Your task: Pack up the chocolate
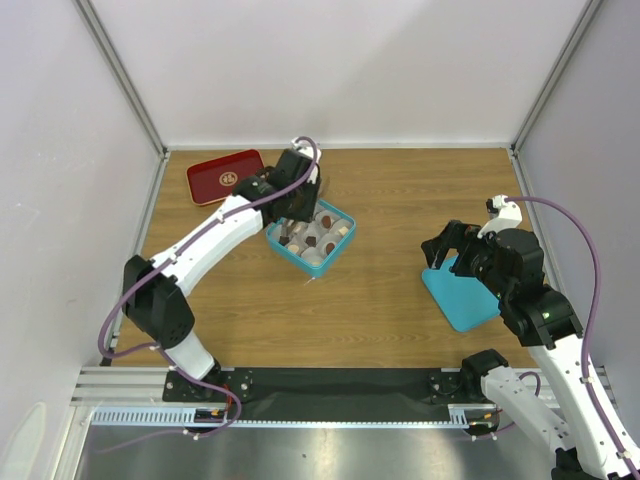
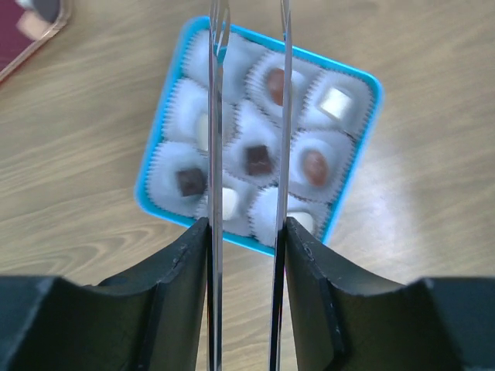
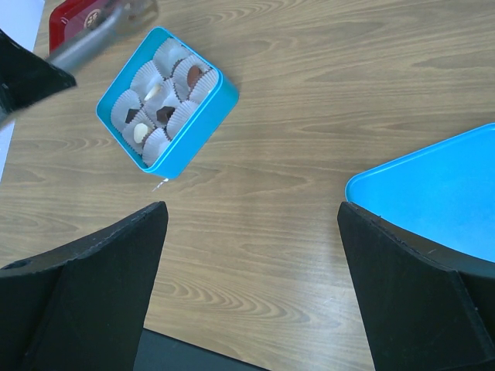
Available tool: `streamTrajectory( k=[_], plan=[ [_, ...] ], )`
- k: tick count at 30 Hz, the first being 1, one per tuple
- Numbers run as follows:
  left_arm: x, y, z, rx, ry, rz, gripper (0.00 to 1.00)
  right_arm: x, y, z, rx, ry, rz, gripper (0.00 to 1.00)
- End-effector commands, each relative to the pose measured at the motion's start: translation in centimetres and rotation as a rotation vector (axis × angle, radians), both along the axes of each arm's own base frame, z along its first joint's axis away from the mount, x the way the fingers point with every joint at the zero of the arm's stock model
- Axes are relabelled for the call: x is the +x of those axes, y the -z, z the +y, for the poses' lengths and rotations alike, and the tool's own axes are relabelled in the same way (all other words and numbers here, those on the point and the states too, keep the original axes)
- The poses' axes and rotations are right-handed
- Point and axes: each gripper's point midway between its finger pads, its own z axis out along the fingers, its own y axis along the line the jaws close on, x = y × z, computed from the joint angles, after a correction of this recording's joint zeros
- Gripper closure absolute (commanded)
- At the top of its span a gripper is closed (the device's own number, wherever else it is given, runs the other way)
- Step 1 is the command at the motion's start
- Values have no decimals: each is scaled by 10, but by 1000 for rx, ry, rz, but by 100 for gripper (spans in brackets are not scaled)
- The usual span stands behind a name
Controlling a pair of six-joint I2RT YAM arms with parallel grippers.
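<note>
The teal box stands open at mid-table, lined with white paper cups. Chocolate pieces sit in several cups: dark brown, reddish brown and pale ones. My left gripper hovers over the box's left side, its black fingers pressed on a pair of thin metal tongs. The tong blades stand apart over the middle cups with nothing between them. My right gripper is wide open and empty above bare wood, beside the teal lid. The box shows far left in the right wrist view.
A red tray with a gold emblem lies at the back left, close behind the left arm. The teal lid lies flat at the right. White walls with metal posts close in the table on three sides.
</note>
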Motion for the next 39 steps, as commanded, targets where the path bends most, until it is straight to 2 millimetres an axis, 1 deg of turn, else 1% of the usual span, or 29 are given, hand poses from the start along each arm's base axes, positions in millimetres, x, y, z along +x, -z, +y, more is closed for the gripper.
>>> streamTrajectory(
  k=[1, 2, 4, 5, 6, 7, 8, 9, 10, 11, 12, 14, 15, 16, 19, 26, 28, 29, 33, 39],
  plan=[
    [20, -41, 40, -6, -146, -83, 54, 3, -18, 0, 13, 0, -64, 1],
    [29, -41, 59, -16, -191, -76, 54, 3, -19, 1, 18, -4, -68, 1],
    [39, -42, 77, -19, -237, -80, 54, 2, -18, 1, 19, -5, -66, 1],
    [48, -39, 93, -10, -278, -73, 53, 0, -19, 0, 21, -5, -72, 1],
    [53, -37, 102, -2, -290, -68, 54, 0, -20, 0, 21, -5, -76, 1],
    [61, -42, 108, -10, -305, -76, 54, 0, -20, 0, 23, -5, -77, 0],
    [69, -39, 122, -7, -335, -69, 54, -1, -20, 0, 22, -8, -77, 1],
    [76, -33, 126, 3, -324, -58, 54, -2, -21, 0, 23, -10, -81, 1],
    [86, -38, 129, 3, -324, -82, 54, -3, -21, 0, 24, -9, -81, 1],
    [93, -36, 135, 13, -327, -90, 54, -3, -20, 0, 22, -10, -80, 1],
    [100, -27, 138, 42, -309, -80, 54, -3, -20, 0, 23, -9, -77, 1],
    [112, -28, 145, 62, -313, -90, 53, -4, -21, -1, 21, -10, -82, 1],
    [119, -21, 146, 78, -302, -76, 54, -4, -22, -1, 21, -11, -85, 1],
    [123, -18, 151, 74, -304, -69, 53, -4, -23, -1, 21, -11, -88, 1],
    [132, -6, 156, 68, -292, -49, 54, -4, -23, -1, 20, -10, -90, 1],
    [140, 20, 163, 110, -269, -11, 54, -4, -20, -1, 14, -14, -86, 0],
    [143, 23, 165, 114, -273, -12, 54, -3, -21, -1, 14, -12, -89, 0],
    [144, 28, 166, 118, -274, -2, 54, -3, -20, -2, 13, -9, -88, 1],
    [148, 40, 169, 130, -284, 14, 54, -2, -20, -1, 12, -9, -85, 0],
    [154, 53, 172, 142, -284, 25, 54, -2, -16, -3, 5, -1, -79, 1]
  ],
)
